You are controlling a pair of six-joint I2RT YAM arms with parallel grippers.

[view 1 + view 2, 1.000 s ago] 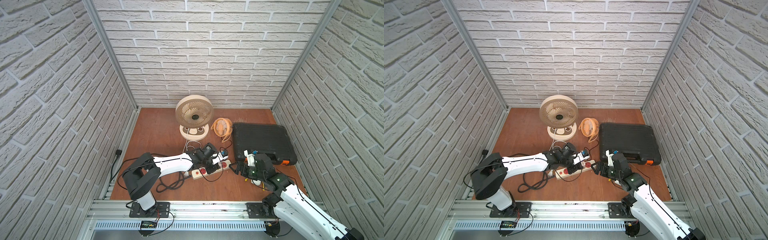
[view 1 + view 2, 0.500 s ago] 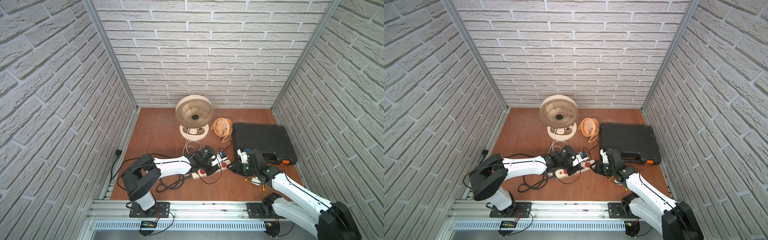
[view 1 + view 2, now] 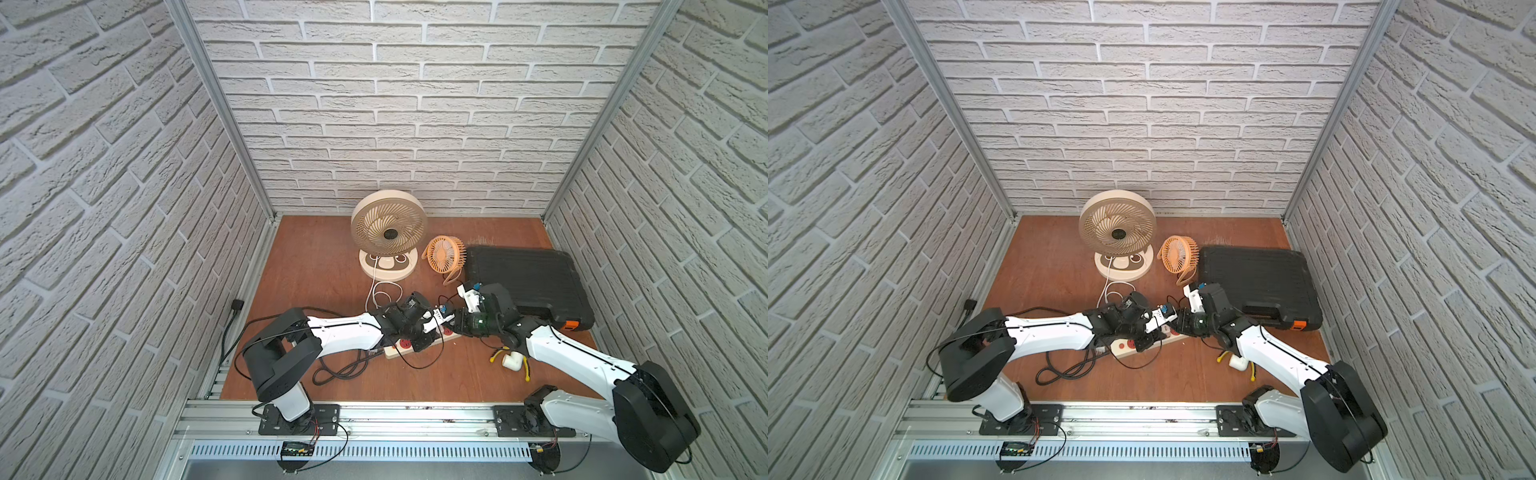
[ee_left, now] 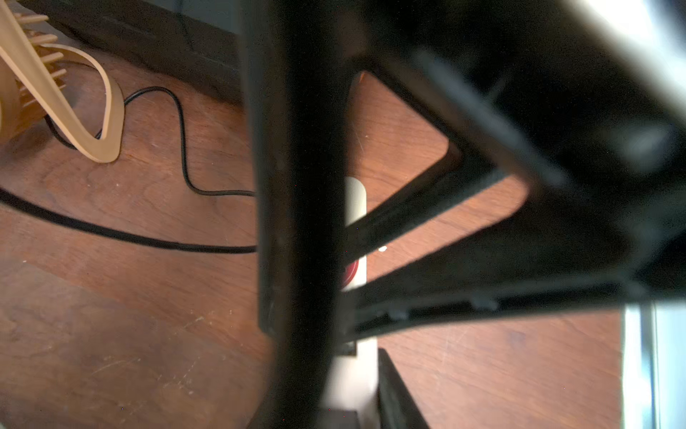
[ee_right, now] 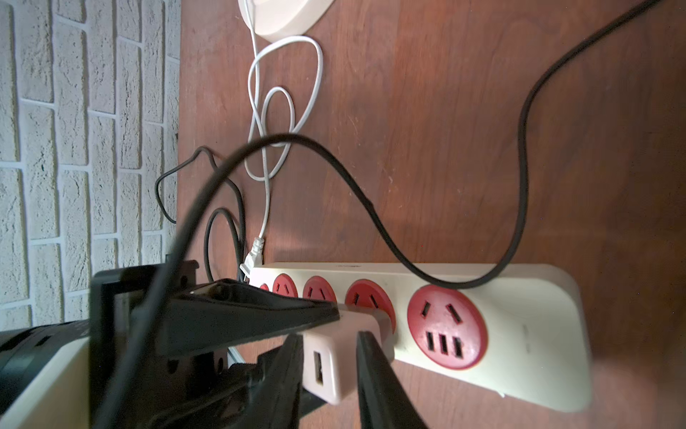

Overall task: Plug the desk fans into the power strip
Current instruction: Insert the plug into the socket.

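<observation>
**A:** Four red socket faces sit in a row on the power strip [image 5: 519,334]. It lies flat on the surface [image 3: 316,266] in front of both fans, between our two arms. How do we expect it to handle?

**B:** We judge it a light, rigid plastic bar that slides on the smooth wood under any sideways push. Its thick black cord [image 3: 336,370] probably anchors it very little. We hold it down on the cream body, clear of the sockets.

**A:** State of the jaws?

**B:** Our right jaws are closed against two opposite sides of the white USB adapter [image 5: 337,356], at the socket next to the end one. We cannot tell whether its prongs are seated. One finger [image 5: 241,308] of our left jaws lies along the adapter's top. The other is hidden, so we cannot tell whether they grip.

**A:** Obstructions?

**B:** A thin black cord [image 5: 522,167] drapes across the strip and arches over our left arm, so it may snag. The white plug [image 5: 252,256] of the beige fan [image 3: 388,224] lies against the strip's far end. The orange fan [image 3: 445,253] and the black case [image 3: 528,282] stand behind our right arm, clear of the strip.
</observation>
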